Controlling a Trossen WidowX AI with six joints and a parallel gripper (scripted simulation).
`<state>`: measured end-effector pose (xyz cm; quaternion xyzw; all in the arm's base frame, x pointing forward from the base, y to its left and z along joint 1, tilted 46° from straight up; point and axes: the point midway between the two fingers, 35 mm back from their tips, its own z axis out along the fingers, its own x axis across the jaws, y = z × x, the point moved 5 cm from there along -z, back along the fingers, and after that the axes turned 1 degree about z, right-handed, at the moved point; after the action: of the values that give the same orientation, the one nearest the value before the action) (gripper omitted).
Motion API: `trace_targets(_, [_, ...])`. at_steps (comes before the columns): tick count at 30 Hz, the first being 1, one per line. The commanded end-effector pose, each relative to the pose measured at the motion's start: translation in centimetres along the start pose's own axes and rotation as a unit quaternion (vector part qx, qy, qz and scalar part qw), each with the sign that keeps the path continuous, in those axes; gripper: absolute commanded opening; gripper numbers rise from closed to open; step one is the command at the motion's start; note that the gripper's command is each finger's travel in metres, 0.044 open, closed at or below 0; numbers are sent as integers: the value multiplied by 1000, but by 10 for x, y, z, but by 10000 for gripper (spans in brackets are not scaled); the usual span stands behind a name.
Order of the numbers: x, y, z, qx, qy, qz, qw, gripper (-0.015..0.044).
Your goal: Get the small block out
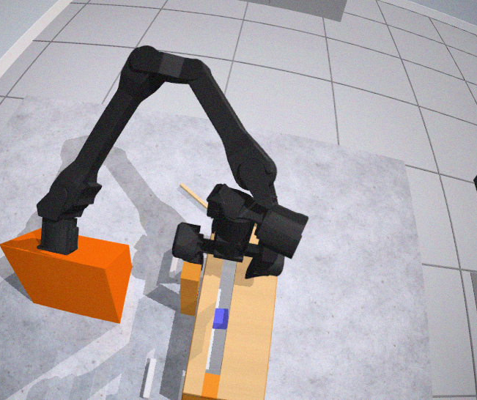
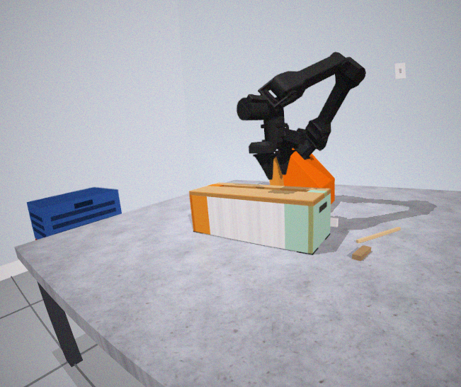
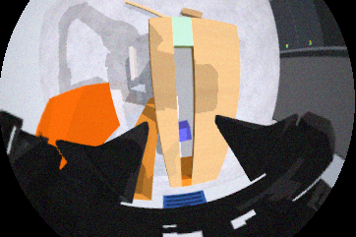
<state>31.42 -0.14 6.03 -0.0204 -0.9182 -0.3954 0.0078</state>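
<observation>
One box (image 2: 259, 216), one blue block (image 1: 220, 319), one stick (image 2: 377, 234) and one small wooden chip (image 2: 361, 252) are on the table (image 2: 230, 300). My gripper (image 3: 182, 122) hangs over the box's top slot with its fingers spread wide and nothing between them. The block sits on the shelf inside the box, below my fingertips and farther along the slot toward the orange end.
</observation>
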Motion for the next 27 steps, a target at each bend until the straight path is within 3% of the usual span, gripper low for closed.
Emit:
trace_targets(1, [0, -7, 0, 2, -1, -3, 1000, 400])
trace_targets(27, [1, -30, 0, 0, 0, 0, 1000, 400])
